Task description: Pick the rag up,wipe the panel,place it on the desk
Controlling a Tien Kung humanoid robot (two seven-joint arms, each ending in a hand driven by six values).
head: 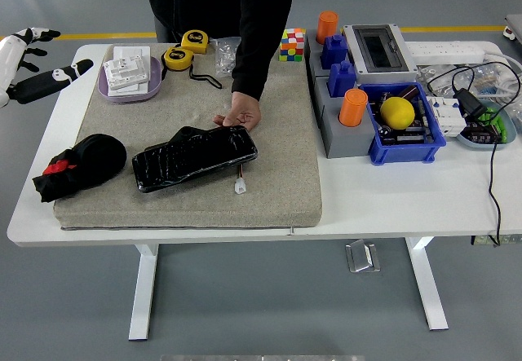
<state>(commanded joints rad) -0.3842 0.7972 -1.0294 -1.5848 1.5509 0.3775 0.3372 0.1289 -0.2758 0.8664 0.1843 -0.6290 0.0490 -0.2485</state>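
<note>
One left hand point(33, 59) at upper left, fingers spread, seemingly empty; sat well up-left of the rag point(80, 165), long axis running left-right.

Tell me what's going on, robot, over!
Left hand open, up past table's left edge, holding nothing. Right hand out of view. Rag lies on mat's left end. Person's hand rests on panel's far edge.

black rag point(79, 164) with red patch, glossy black panel point(194, 158), beige mat point(196, 194), white table point(391, 198)
</note>
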